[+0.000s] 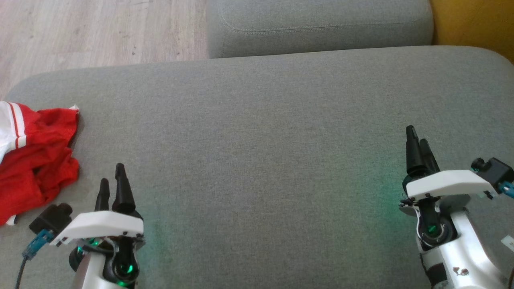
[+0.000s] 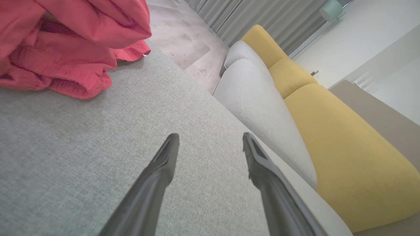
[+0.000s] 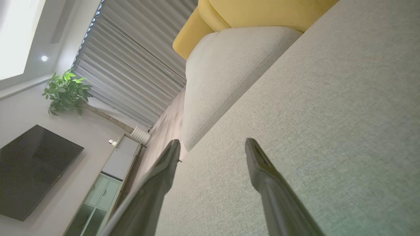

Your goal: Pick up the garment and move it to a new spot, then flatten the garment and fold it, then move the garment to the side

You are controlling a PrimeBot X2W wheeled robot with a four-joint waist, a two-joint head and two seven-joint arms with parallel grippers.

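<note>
The red garment (image 1: 36, 156), white with red stripes along one edge, lies crumpled at the far left of the broad grey cushion (image 1: 257, 140), partly cut off in the head view. It may be a jersey, though bunched up like that it is hard to tell. The left hand (image 1: 111, 173) hovers just beside it, fingers spread and empty, clear of the cloth. The right hand (image 1: 417, 134) hangs well apart over the cushion's right side, likewise spread wide, holding nothing.
</note>
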